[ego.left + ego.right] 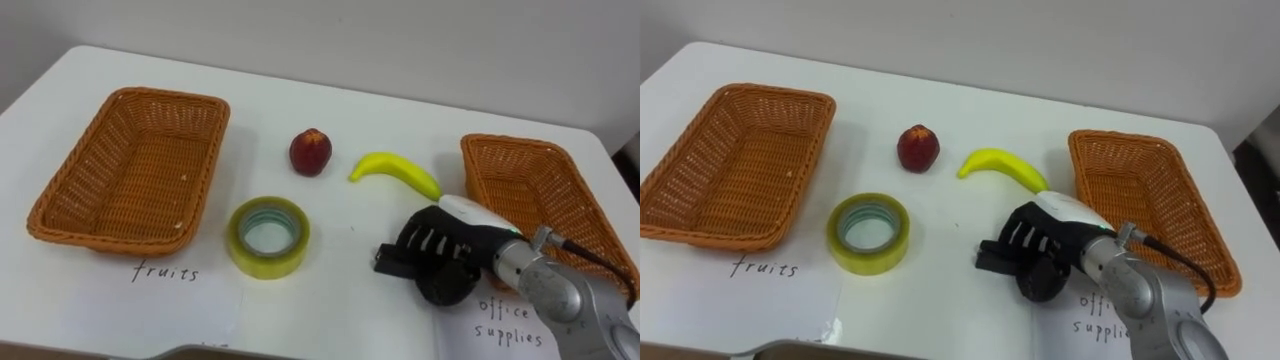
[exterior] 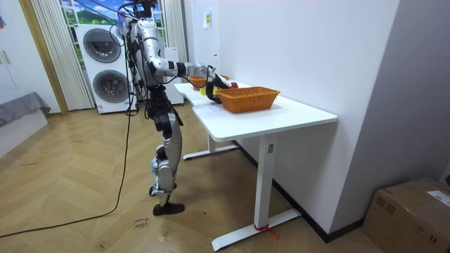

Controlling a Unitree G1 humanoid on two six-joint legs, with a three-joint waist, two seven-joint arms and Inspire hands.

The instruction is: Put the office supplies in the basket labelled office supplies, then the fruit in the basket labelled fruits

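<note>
A red peach (image 1: 311, 152) and a yellow banana (image 1: 400, 172) lie side by side at the middle of the white table (image 1: 330, 300). A yellow-green roll of tape (image 1: 240, 250) lies flat in front of the peach. A wicker basket (image 1: 110, 240) at the left has "fruits" written before it. Another wicker basket (image 1: 545, 180) at the right has "office supplies" written before it. Both are empty. My right hand (image 1: 440, 250) rests low over the table just in front of the banana, between tape and right basket. It is palm down and partly shut, with its fingers reaching left.
The handwritten labels sit on paper sheets (image 1: 505, 320) at the table's near edge. In the room view I stand at the long side of the table (image 2: 281, 116), which is against the wall, with a basket (image 2: 247, 98) at its near end and washing machines (image 2: 109, 67) behind me.
</note>
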